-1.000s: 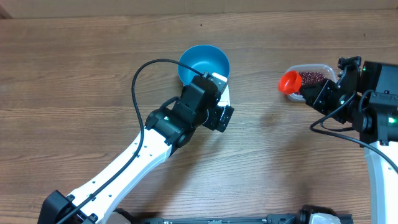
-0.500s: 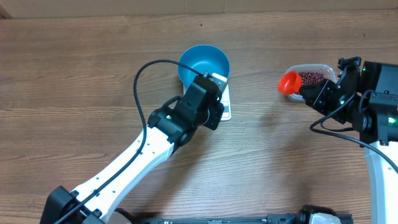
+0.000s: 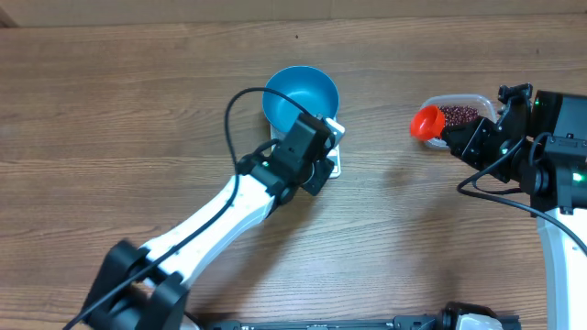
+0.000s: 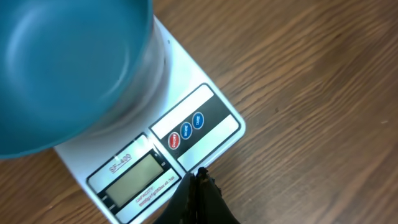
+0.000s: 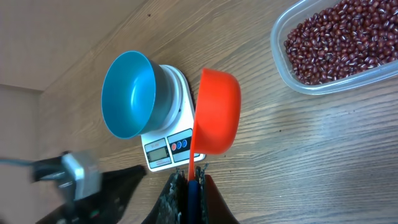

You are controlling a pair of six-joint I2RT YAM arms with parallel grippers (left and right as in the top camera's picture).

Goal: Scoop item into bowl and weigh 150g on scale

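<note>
Beans [image 5: 339, 40], small and dark red-brown, lie heaped in a clear tub [image 5: 283, 71] on the right side of the wood-grain worktop [image 3: 138, 110], well apart from the blue bowl [image 3: 301, 96]. That bowl stands on the far part of the white scale [image 4: 180, 78], near the middle of the worktop. It leaves the scale's near strip uncovered, where a grey display [image 4: 132, 182] sits beside a dark panel with one red and two blue buttons [image 4: 186, 130]. The left arm [image 3: 220, 211] reaches in from the near left and covers much of the scale in the overhead view. The left jaws are clenched together with nothing between them. Their tip is at the scale's near edge, just below the red button; it is held above the scale, not touching it. The right jaws are clamped on the thin handle of an orange-red scoop [image 5: 217, 112]. The scoop is held at the left end of the tub, between the beans and the scale.
</note>
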